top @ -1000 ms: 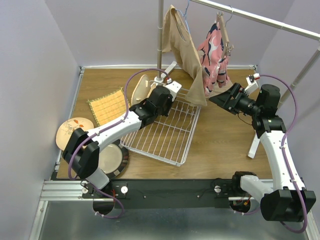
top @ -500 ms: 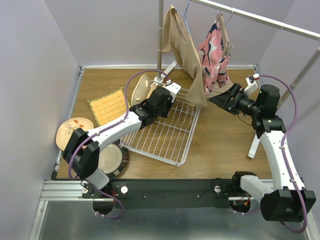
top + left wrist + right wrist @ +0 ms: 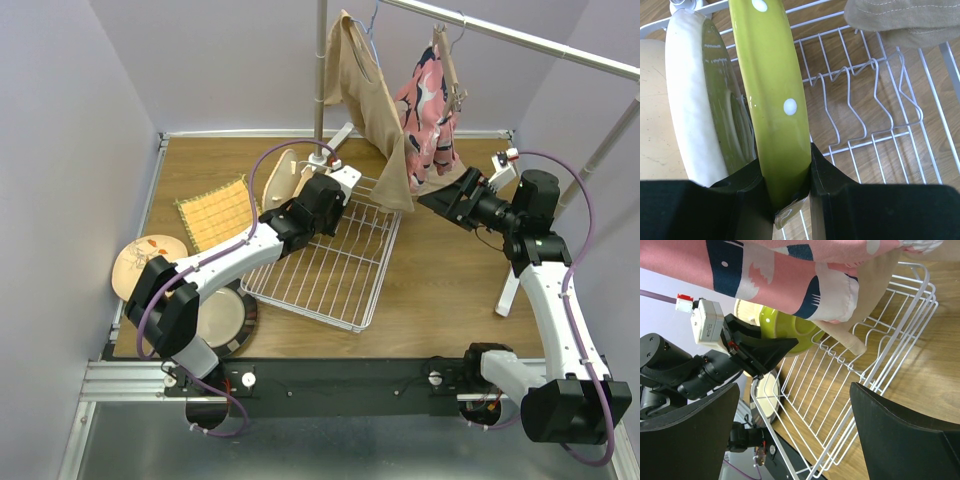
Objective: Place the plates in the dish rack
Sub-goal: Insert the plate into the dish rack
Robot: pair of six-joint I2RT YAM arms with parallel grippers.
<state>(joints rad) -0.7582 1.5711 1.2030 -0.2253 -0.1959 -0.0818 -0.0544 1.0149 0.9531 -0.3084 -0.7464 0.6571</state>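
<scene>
My left gripper (image 3: 310, 192) is shut on the rim of the lime green plate with white dots (image 3: 772, 75). It holds the plate upright on edge at the far left end of the white wire dish rack (image 3: 330, 255). A pale-green plate (image 3: 695, 100) and a cream plate (image 3: 652, 130) stand upright right beside it in the rack. A tan floral plate (image 3: 140, 262) and a dark-rimmed silvery plate (image 3: 225, 318) lie flat on the table at the left. My right gripper (image 3: 445, 200) is open and empty, raised to the right of the rack.
A yellow-orange woven mat (image 3: 215, 210) lies left of the rack. A clothes rail (image 3: 500, 35) with a tan garment (image 3: 375, 100) and a pink garment (image 3: 430, 110) hangs over the rack's far end. The tan hem (image 3: 905, 20) dangles above the prongs (image 3: 865, 115).
</scene>
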